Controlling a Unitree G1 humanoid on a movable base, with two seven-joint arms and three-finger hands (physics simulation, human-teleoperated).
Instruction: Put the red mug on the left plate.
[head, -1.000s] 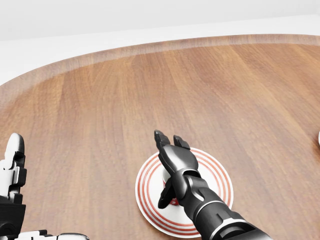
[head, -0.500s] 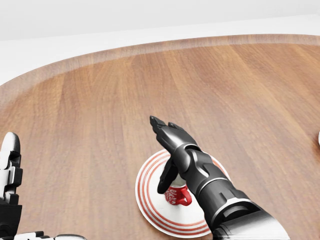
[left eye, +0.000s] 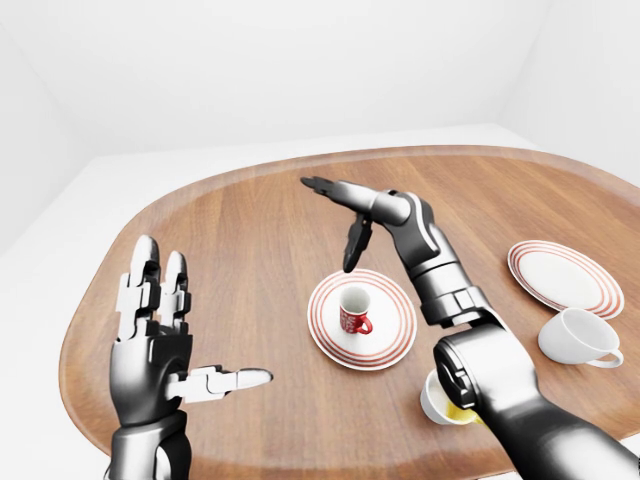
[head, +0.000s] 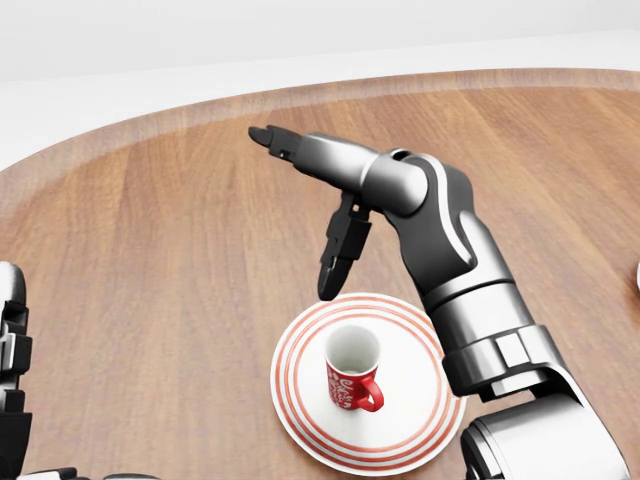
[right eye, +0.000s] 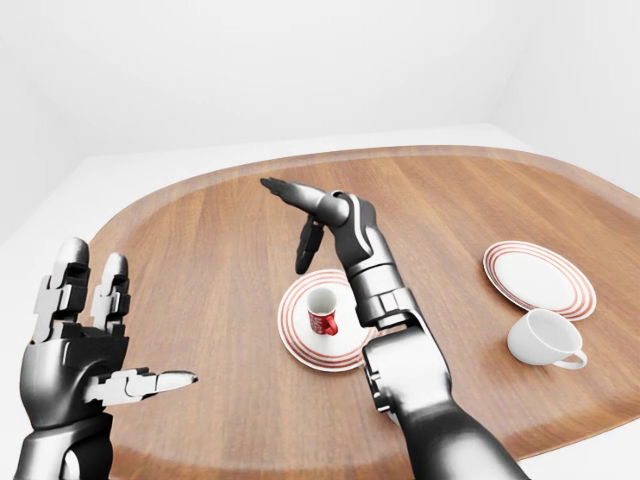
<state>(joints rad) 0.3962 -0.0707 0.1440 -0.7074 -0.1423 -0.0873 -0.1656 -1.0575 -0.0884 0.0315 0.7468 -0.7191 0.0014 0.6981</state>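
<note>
The red mug (head: 352, 371) stands upright in the middle of the left plate (head: 300, 410), the plate with red rings. Its open mouth faces up, and its handle sticks out toward the right side of the head view. The job looks done, because the mug already sits on that plate.

The right hand (head: 325, 190) is above the mug, toward the top of the head view, and does not touch it. Its fingers are spread open and it holds nothing. One finger (head: 338, 255) hangs down toward the plate's top rim, while the others point out to the left. The left hand (left eye: 160, 340) is well to the left of the plate, with its fingers open and pointing up. It holds nothing either. The right hand is much nearer the mug.

The next move is likely just to pull the right hand away. There is plenty of bare wooden table (left eye: 240, 240) above and to the left of the plate, so going that way looks safe. To the right of the plate are a white cup (left eye: 575, 337) and a second plate (left eye: 560, 275), both well apart from it. A white and yellow cup (left eye: 440, 400) sits near the plate's lower right, partly hidden by the right arm. The arm should lift up so it does not knock the mug.
</note>
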